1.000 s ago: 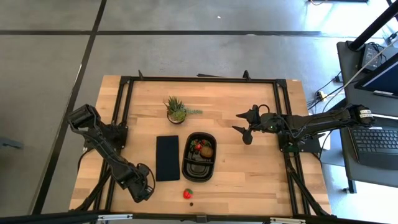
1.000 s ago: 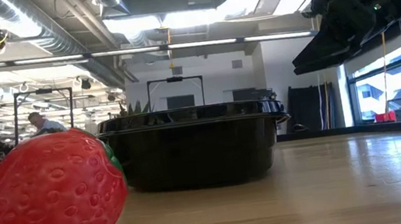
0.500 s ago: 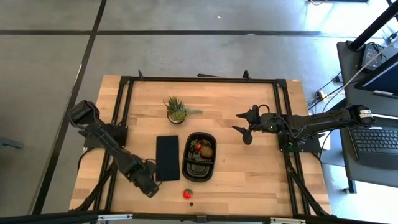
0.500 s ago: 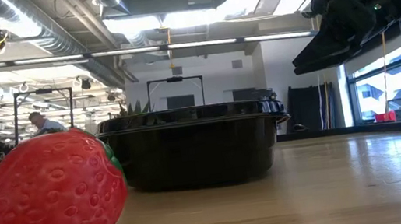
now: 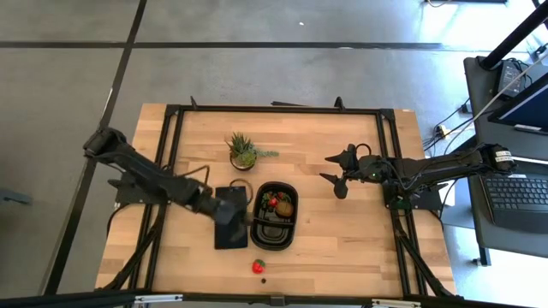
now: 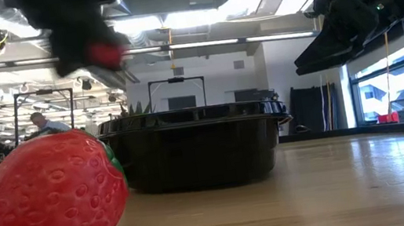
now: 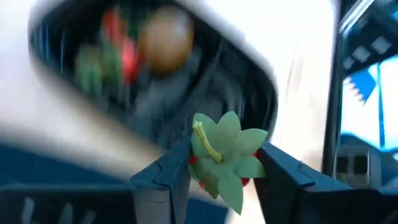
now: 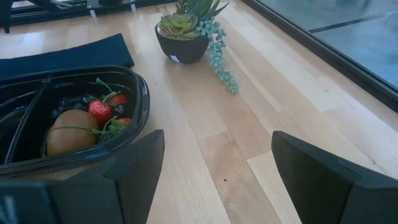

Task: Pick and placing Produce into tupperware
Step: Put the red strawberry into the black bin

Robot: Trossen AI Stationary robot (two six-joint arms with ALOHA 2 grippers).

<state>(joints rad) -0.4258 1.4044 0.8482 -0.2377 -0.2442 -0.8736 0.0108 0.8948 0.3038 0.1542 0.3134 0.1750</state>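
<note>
Red strawberry [image 7: 219, 163] clamped in left gripper [image 5: 237, 210] at container [image 5: 274, 215]'s left rim: carry over centre, release low; right gripper [image 5: 336, 180] parted, near table [image 5: 360, 248]'s right edge.

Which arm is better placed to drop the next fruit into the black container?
Left. The left gripper is shut on a strawberry right beside the container, over the dark panel. The right gripper is open and empty, off to the container's other side.
</note>
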